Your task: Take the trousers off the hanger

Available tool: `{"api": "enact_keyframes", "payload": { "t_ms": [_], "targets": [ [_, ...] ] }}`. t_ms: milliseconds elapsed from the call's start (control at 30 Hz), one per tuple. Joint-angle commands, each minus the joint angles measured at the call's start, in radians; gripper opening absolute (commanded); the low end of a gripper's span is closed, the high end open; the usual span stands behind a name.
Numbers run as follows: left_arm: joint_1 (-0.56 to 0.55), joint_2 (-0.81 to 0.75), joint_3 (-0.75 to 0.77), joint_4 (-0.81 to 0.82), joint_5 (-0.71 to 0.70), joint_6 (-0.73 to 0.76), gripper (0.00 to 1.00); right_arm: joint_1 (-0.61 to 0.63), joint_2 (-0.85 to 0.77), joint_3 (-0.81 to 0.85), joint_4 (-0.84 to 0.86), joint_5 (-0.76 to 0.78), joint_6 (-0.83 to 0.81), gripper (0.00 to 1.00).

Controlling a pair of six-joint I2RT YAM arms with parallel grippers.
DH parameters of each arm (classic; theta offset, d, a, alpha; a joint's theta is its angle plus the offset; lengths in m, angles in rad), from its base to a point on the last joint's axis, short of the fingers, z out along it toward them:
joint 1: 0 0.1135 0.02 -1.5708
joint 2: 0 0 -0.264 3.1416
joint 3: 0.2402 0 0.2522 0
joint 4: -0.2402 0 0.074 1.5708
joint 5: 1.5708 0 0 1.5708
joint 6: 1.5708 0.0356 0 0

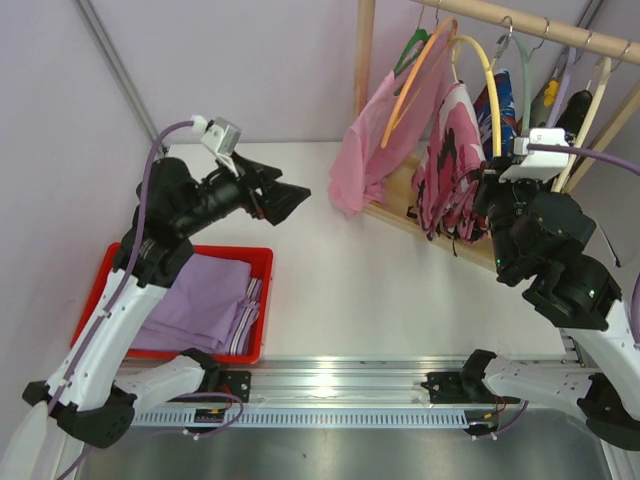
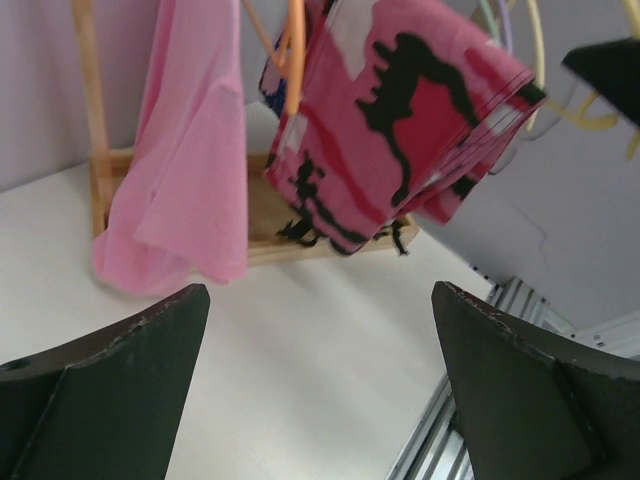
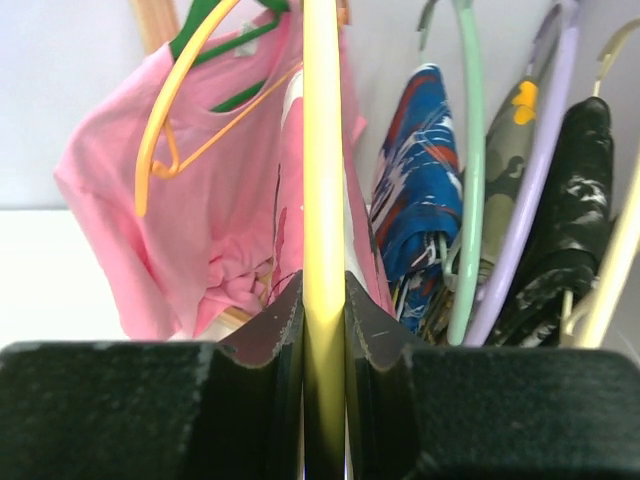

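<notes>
Pale counter [image 1: 370, 290] stretches from the arm bases to the clothes at the back. Nearest, the left hand [image 1: 288, 200] hovers with jaws spread fully wide and empty, facing the garments. Farther on, the right hand [image 1: 492, 190] is clamped tight on the yellow hanger [image 1: 490, 85]. The trousers [image 1: 448, 165], soft pink camouflage, droop folded over it, below the wooden rail [image 1: 520, 17]. The hanger looks steadied; next, I'd judge, the left hand must pinch the cloth and draw it off.

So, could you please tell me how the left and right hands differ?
The left hand is open and empty; the right hand is shut on the yellow hanger. The left hand hovers over the table, facing the trousers; the right hand is up at the rack. Both are black.
</notes>
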State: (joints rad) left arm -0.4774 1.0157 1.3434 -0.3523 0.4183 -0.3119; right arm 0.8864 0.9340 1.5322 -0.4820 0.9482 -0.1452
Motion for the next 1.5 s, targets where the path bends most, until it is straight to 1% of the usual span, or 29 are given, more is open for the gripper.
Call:
{"api": "enact_keyframes", "payload": {
  "t_ms": [0, 33, 100, 133, 200, 233, 267, 333, 367, 400, 467, 500, 533, 600, 700, 733, 867, 933, 1100, 1200, 1233, 1333, 1367, 1467],
  "targets": [
    [-0.059, 0.072, 0.127, 0.035, -0.027, -0.036, 1.0, 0.008, -0.078, -0.004, 0.115, -0.114, 0.042, 0.0],
    [-0.07, 0.096, 0.199, 0.023, -0.035, -0.039, 0.99, 0.008, -0.086, -0.016, 0.118, -0.133, 0.036, 0.0],
    [-0.115, 0.155, 0.241, 0.022, -0.05, -0.046, 0.99, 0.008, -0.099, -0.04, 0.114, -0.158, 0.035, 0.0],
    [-0.13, 0.173, 0.288, 0.027, -0.056, -0.056, 1.0, 0.006, -0.116, -0.049, 0.105, -0.176, 0.038, 0.0],
    [-0.165, 0.216, 0.307, 0.058, -0.05, -0.079, 0.99, 0.008, -0.139, -0.082, 0.105, -0.226, 0.068, 0.0],
    [-0.171, 0.225, 0.31, 0.078, -0.033, -0.12, 1.0, 0.006, -0.162, -0.092, 0.103, -0.232, 0.081, 0.0],
    [-0.185, 0.233, 0.307, 0.123, -0.029, -0.14, 0.98, 0.008, -0.172, -0.105, 0.097, -0.242, 0.096, 0.0],
    [-0.211, 0.248, 0.31, 0.157, -0.048, -0.164, 0.98, 0.008, -0.191, -0.116, 0.077, -0.252, 0.117, 0.0],
    [-0.243, 0.256, 0.313, 0.18, -0.065, -0.165, 0.98, 0.008, -0.198, -0.121, 0.072, -0.259, 0.122, 0.0],
    [-0.262, 0.265, 0.319, 0.188, -0.099, -0.167, 0.98, 0.008, -0.204, -0.136, 0.069, -0.269, 0.122, 0.0],
    [-0.309, 0.311, 0.368, 0.199, -0.124, -0.18, 0.98, 0.008, -0.228, -0.15, 0.062, -0.295, 0.13, 0.0],
    [-0.325, 0.332, 0.385, 0.2, -0.134, -0.19, 0.98, 0.008, -0.241, -0.158, 0.06, -0.337, 0.133, 0.0],
    [-0.335, 0.377, 0.436, 0.202, -0.154, -0.216, 0.98, 0.008, -0.253, -0.173, 0.068, -0.356, 0.134, 0.0],
    [-0.377, 0.414, 0.456, 0.226, -0.194, -0.256, 0.98, 0.008, -0.29, -0.19, 0.077, -0.388, 0.133, 0.0],
    [-0.415, 0.454, 0.441, 0.317, -0.233, -0.37, 0.97, 0.008, -0.314, -0.201, 0.053, -0.39, 0.141, 0.0],
    [-0.423, 0.461, 0.416, 0.393, -0.251, -0.43, 0.97, 0.008, -0.319, -0.199, 0.045, -0.402, 0.141, 0.0],
    [-0.478, 0.515, 0.408, 0.496, -0.317, -0.519, 0.95, 0.006, -0.345, -0.201, 0.033, -0.453, 0.141, 0.0],
    [-0.495, 0.543, 0.436, 0.545, -0.316, -0.561, 0.95, 0.006, -0.36, -0.202, 0.023, -0.474, 0.141, 0.0],
    [-0.563, 0.662, 0.519, 0.578, -0.392, -0.644, 0.95, -0.01, -0.392, -0.207, -0.004, -0.554, 0.167, 0.0],
    [-0.596, 0.724, 0.551, 0.627, -0.414, -0.671, 0.93, -0.046, -0.419, -0.213, -0.018, -0.589, 0.177, 0.0],
    [-0.604, 0.736, 0.563, 0.639, -0.446, -0.674, 0.93, -0.056, -0.435, -0.211, -0.02, -0.604, 0.18, 0.0],
    [-0.636, 0.787, 0.617, 0.659, -0.481, -0.673, 0.91, -0.118, -0.461, -0.211, -0.039, -0.655, 0.214, 0.0],
    [-0.639, 0.8, 0.631, 0.659, -0.489, -0.671, 0.91, -0.159, -0.465, -0.21, -0.052, -0.672, 0.223, 0.0],
    [-0.644, 0.863, 0.703, 0.664, -0.51, -0.688, 0.86, -0.231, -0.471, -0.21, -0.069, -0.752, 0.243, 0.0]
  ]
}}
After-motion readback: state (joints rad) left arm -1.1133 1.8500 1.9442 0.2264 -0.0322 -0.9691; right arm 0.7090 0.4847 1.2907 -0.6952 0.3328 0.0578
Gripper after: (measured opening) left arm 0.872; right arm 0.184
